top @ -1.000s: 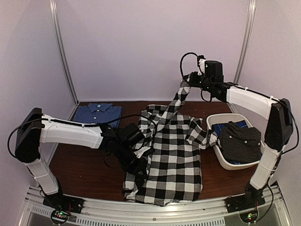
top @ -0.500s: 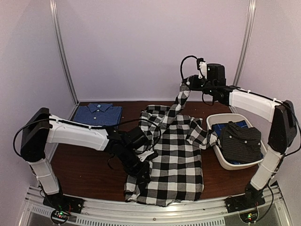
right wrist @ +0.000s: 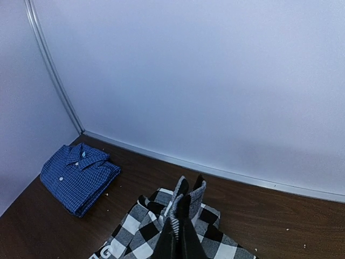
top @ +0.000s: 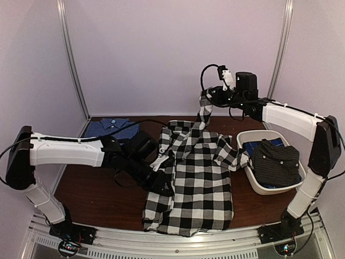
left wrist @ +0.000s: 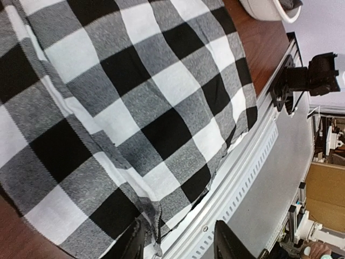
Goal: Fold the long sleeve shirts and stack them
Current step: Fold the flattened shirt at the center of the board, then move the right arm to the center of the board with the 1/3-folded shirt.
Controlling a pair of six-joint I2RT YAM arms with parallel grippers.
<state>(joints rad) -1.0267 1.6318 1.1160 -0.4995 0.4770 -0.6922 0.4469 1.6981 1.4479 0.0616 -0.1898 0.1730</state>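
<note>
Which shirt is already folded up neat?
The blue shirt at the far left corner of the table, a tidy rectangle. The checked shirt lies spread out, and the dark dotted shirt is heaped on the basket.

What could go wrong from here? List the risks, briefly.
1. The right pincer holds a sleeve of the checked shirt high while the left pincer stands open. Nothing pins the shirt's body, so an upward pull may drag it askew.
2. The shirt's hem lies at the near edge of the table, by the rail. It may slip off or snag there.
</note>
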